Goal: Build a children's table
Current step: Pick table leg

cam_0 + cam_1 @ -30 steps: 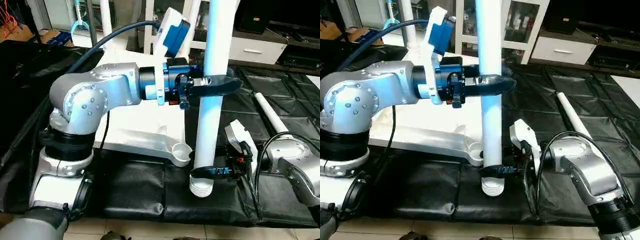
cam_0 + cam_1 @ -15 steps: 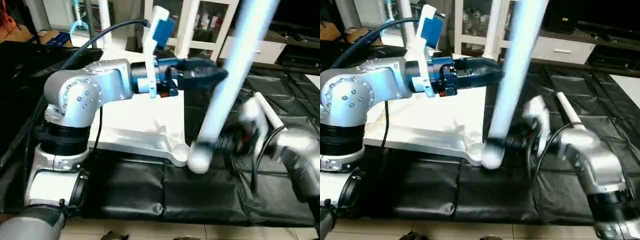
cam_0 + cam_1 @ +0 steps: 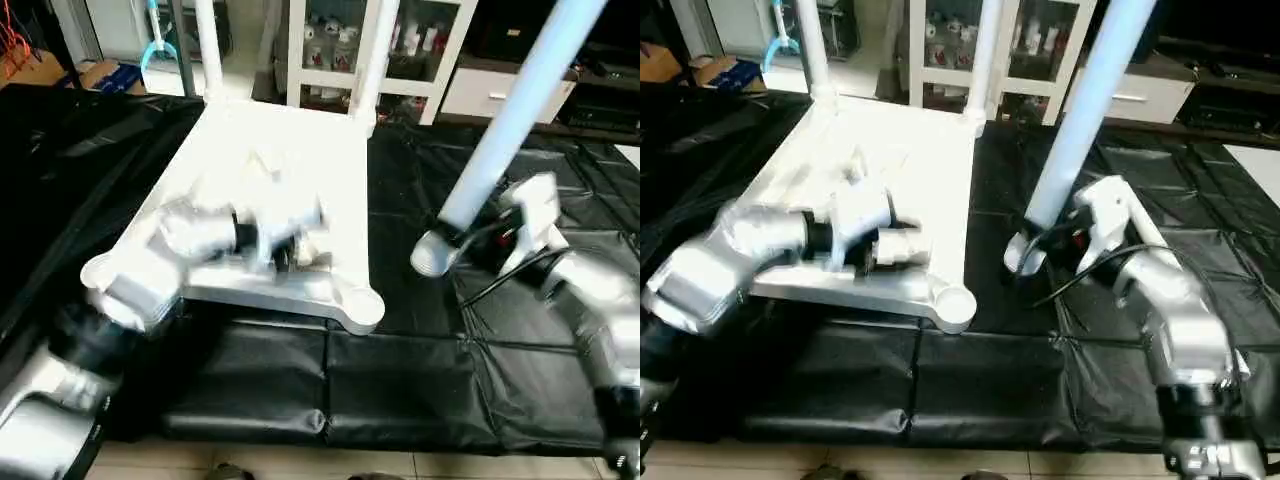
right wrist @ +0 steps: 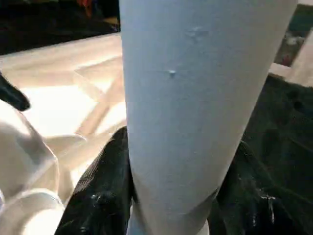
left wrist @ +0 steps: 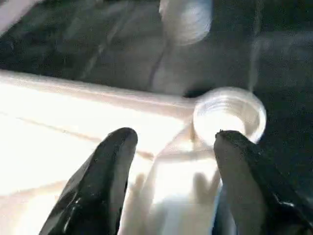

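A black cover [image 3: 420,400] is lying over the worktop, creased into panels. Behind it, white shelving with glass doors [image 3: 330,45] is standing against the far side of the room, with a low white drawer unit [image 3: 1140,100] beside it.

The white tabletop [image 3: 290,170] is lying upside down on the cover, its ribbed underside facing up. Two white legs [image 3: 210,45] are standing upright in its two far corner sockets. The near right corner socket [image 3: 362,305] is sitting empty, its open mouth facing upward; the left wrist view is showing its ridged inner wall [image 5: 229,116].

The right gripper [image 3: 1045,250] is holding a third leg [image 3: 510,120] near its thick end, the jaws closed around the tube, with the black fingers [image 4: 98,196] pressing on either side. This leg is leaning, its long axis running from the thick ridged end low over the cover, just right of the tabletop, up and away to the right. The ridged end is hanging apart from the empty socket.

The left gripper [image 5: 171,161] is hovering over the near edge of the tabletop with its jaws spread apart, holding nothing.
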{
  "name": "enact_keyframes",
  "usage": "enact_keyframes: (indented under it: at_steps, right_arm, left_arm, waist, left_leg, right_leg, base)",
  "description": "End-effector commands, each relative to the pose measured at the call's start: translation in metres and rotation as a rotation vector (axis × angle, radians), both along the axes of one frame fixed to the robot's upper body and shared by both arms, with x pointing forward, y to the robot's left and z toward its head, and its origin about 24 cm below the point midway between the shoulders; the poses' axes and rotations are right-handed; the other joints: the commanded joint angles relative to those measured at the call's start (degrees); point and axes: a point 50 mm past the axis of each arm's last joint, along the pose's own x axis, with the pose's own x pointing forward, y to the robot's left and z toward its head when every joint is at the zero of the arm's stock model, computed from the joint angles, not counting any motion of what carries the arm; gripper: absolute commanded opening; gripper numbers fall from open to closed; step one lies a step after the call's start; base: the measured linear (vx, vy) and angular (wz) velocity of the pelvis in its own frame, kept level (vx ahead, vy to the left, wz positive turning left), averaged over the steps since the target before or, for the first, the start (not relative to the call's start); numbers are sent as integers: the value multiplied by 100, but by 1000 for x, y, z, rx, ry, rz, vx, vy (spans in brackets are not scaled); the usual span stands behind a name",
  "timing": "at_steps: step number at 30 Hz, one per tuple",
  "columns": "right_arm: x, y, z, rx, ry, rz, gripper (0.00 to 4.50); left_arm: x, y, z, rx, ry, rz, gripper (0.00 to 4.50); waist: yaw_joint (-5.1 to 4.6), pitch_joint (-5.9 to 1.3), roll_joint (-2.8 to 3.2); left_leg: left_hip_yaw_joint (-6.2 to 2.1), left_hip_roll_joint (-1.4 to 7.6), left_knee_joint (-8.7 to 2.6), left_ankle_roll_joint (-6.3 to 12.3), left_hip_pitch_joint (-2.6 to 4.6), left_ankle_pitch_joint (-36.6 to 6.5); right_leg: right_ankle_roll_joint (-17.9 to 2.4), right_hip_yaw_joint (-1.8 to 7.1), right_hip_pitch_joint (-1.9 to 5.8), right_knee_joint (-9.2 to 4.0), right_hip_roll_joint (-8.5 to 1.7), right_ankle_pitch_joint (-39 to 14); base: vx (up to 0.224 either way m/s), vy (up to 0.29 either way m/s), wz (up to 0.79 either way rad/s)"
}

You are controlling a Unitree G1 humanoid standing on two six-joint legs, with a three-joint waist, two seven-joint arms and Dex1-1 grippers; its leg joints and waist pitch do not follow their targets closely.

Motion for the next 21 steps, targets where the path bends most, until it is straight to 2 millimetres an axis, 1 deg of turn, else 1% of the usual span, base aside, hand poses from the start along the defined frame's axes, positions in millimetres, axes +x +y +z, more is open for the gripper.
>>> enact_keyframes:
  at_steps: [1, 2, 3, 6, 8, 9, 10, 11, 12, 13, 14, 15, 16, 18, 20, 21]
  right_arm:
    - [-1, 0, 10, -11, -73, -26, 184]
    - [-1, 0, 10, 3, -79, -41, 184]
    - [-2, 0, 10, 13, -80, -51, 184]
    - [-6, 1, 11, 55, -87, -64, 184]
    - [-11, 3, 9, 73, -82, -51, 184]
    - [-12, 4, 9, 71, -80, -48, 184]
    - [-14, 5, 7, 64, -75, -38, 184]
    - [-15, 5, 7, 64, -74, -36, 184]
    - [-16, 5, 7, 64, -75, -36, 184]
    - [-16, 4, 6, 64, -76, -38, 184]
    - [-16, 4, 6, 64, -78, -40, 184]
    - [-16, 4, 6, 64, -80, -42, 184]
    - [-17, 4, 6, 66, -81, -40, 184]
    - [-18, 5, 7, 67, -81, -36, 184]
    - [-19, 5, 7, 65, -81, -32, 184]
    - [-20, 6, 7, 64, -81, -29, 184]
  left_arm:
    - [0, 2, -8, 45, -14, -12, 291]
    - [-1, 3, -10, 49, -6, -20, 291]
    - [-1, 3, -11, 50, 1, -26, 291]
    - [-3, 5, -17, 66, 16, -82, 291]
    - [-4, 8, -23, 103, 21, -100, 291]
    - [-4, 9, -24, 107, 22, -108, 273]
    - [-3, 9, -26, 103, 40, -114, 262]
    - [-3, 9, -26, 108, 39, -118, 255]
    - [-2, 10, -27, 112, 35, -123, 255]
    - [-2, 11, -28, 117, 44, -128, 244]
    - [-2, 12, -29, 130, 48, -131, 229]
    - [0, 15, -31, 157, 34, -125, 216]
    - [1, 17, -32, 168, 30, -122, 211]
    - [3, 19, -34, 183, 28, -118, 204]
    - [3, 21, -35, 196, 35, -120, 174]
    - [3, 24, -37, 215, 43, -128, 166]
  waist:
    - [-48, -430, 104]
    - [-63, -440, 96]
    - [-65, -437, 106]
    - [-96, -416, 106]
    - [-112, -417, 104]
    - [-112, -420, 108]
    - [-96, -424, 244]
    - [-133, -429, 175]
    - [-130, -435, 187]
    - [-128, -431, 171]
    - [-120, -430, 176]
    - [-120, -432, 183]
    - [-126, -433, 184]
    - [-124, -434, 191]
    - [-120, -437, 199]
    - [-116, -437, 203]
  left_leg:
    - [-84, 136, -467, -354, 182, -1495]
    - [-104, 139, -482, -364, 168, -1517]
    - [-104, 144, -480, -369, 178, -1551]
    - [-104, 143, -487, -346, 177, -1668]
    - [-111, 141, -493, -315, 172, -1728]
    - [-116, 143, -497, -318, 168, -1720]
    - [-127, 142, -498, -344, 187, -1712]
    - [-115, 141, -497, -338, 177, -1735]
    - [-121, 138, -498, -339, 170, -1728]
    - [-106, 137, -489, -311, 182, -1738]
    - [-106, 135, -486, -284, 175, -1718]
    - [-105, 137, -483, -280, 175, -1708]
    - [-103, 133, -479, -258, 166, -1676]
    - [-106, 134, -482, -254, 169, -1680]
    - [-112, 144, -489, -259, 173, -1676]
    - [-108, 145, -489, -258, 177, -1680]
  right_leg:
    - [-915, 141, 210, -408, -286, -1583]
    - [-902, 136, 231, -399, -297, -1642]
    - [-907, 137, 214, -397, -298, -1674]
    - [-910, 144, 197, -430, -302, -1808]
    - [-858, 148, 193, -442, -301, -1877]
    - [-856, 147, 198, -433, -303, -1870]
    - [-882, 155, 188, -420, -310, -1780]
    - [-934, 147, 193, -426, -289, -1652]
    - [-963, 144, 210, -414, -292, -1614]
    - [-995, 149, 197, -424, -297, -1616]
    - [-1014, 155, 203, -426, -308, -1668]
    - [-1020, 156, 202, -422, -308, -1674]
    - [-998, 157, 206, -428, -303, -1671]
    - [-972, 157, 204, -432, -306, -1731]
    - [-992, 157, 202, -429, -309, -1688]
    - [-1002, 157, 198, -426, -309, -1671]
  base:
    - [0, 0, 0]
    - [0, 0, 0]
    - [0, 0, 0]
    - [0, 0, 0]
    - [0, 0, 0]
    - [0, 0, 0]
    - [0, 0, 0]
    - [0, 0, 0]
    - [0, 0, 0]
    - [0, 0, 0]
    - [0, 0, 0]
    - [0, 0, 0]
    - [0, 0, 0]
    - [0, 0, 0]
    - [0, 0, 0]
    - [0, 0, 0]
